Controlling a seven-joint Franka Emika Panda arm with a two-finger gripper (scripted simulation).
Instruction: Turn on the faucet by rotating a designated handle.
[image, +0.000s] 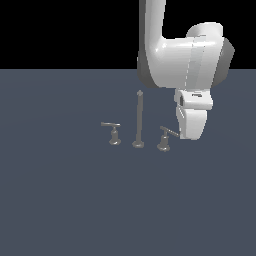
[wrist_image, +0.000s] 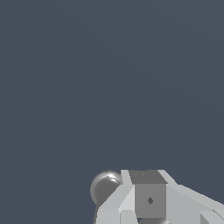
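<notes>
Exterior view, left to right. Twin lever handle (image: 114, 134) sits left of centre on the surface (image: 75, 200), its bar level and pointing toward the frame's left. Spout rod (image: 139, 120) stands upright at centre on a round foot. The handle (image: 164, 139) is just right of the spout, and it's the one next to the arm. Together they make up the faucet, in a row across mid-frame.

Key relation: the handle lies immediately left of, and slightly below, the end effector (image: 191, 131) in frame. Its lever bar runs diagonally, upper left to lower right, and the right tip appears to touch or slip behind the white fingers. I can't tell contact from overlap here; depth is ambiguous. The stem's axis is vertical, so my read is that the turn has to come from a sideways sweep on the bar's end, not a top-down grab.

End effector state: can't tell. Fingers read as one white mass in the exterior view.

Wrist view: only bare surface, plus a rounded grey metal part (wrist_image: 106, 187) at the lower edge beside the finger blocks (wrist_image: 148, 199). Probably the handle's base or cap, but not certain.

No brands, labels or writing anywhere.
</notes>
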